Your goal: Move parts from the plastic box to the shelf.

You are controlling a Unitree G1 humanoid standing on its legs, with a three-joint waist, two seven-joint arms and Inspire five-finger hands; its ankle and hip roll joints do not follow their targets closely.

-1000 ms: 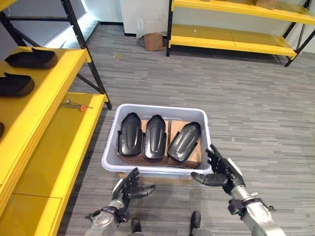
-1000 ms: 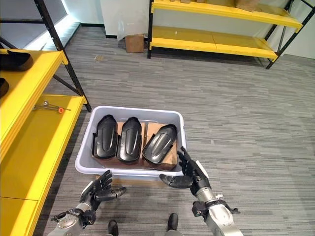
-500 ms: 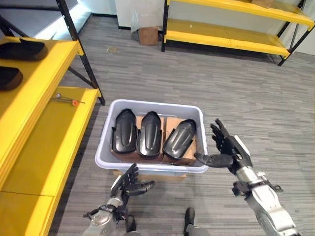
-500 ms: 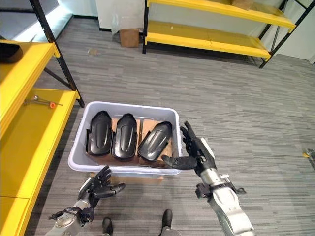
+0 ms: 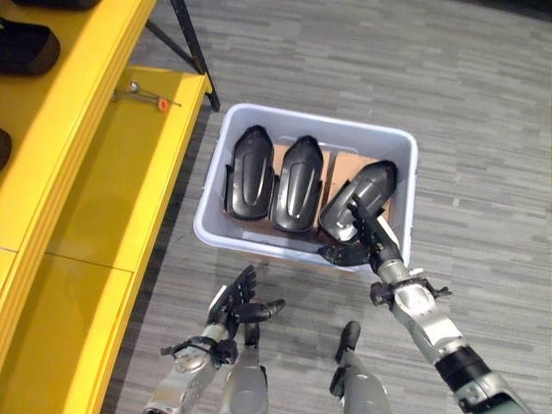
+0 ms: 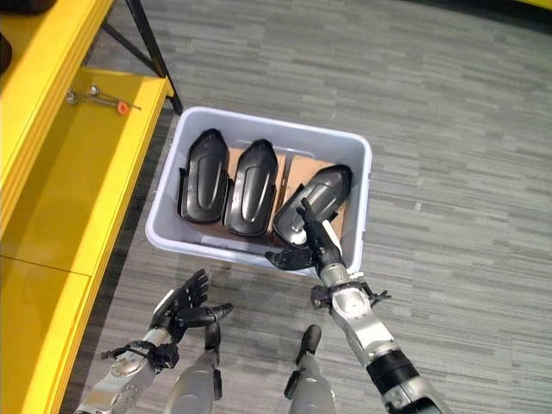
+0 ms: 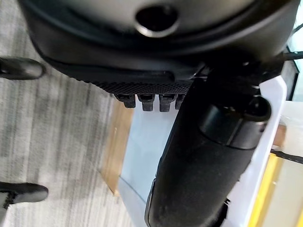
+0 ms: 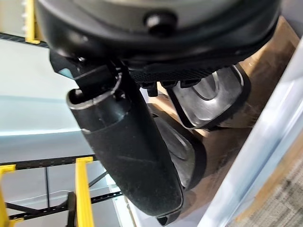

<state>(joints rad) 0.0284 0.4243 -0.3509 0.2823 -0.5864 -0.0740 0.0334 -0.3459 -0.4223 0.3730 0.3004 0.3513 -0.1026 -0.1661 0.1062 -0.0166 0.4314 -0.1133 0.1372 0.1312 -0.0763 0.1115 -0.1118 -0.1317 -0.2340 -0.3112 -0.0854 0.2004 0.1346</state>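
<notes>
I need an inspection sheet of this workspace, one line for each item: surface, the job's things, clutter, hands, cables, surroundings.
Surface: grey plank floor; the plastic box stands on a brown base on it.
Job's things: three black parts in the box, side by side on cardboard: left part, middle part, right part tilted. More black parts lie on the yellow shelf.
Clutter: small metal tool with an orange tip on the lower shelf board.
Hands: right hand open, reaching over the box's near rim at the right part, whether it touches cannot be told; left hand open, in front of the box, holding nothing.
Cables: nothing seen.
Surroundings: black shelf post by the box.
</notes>
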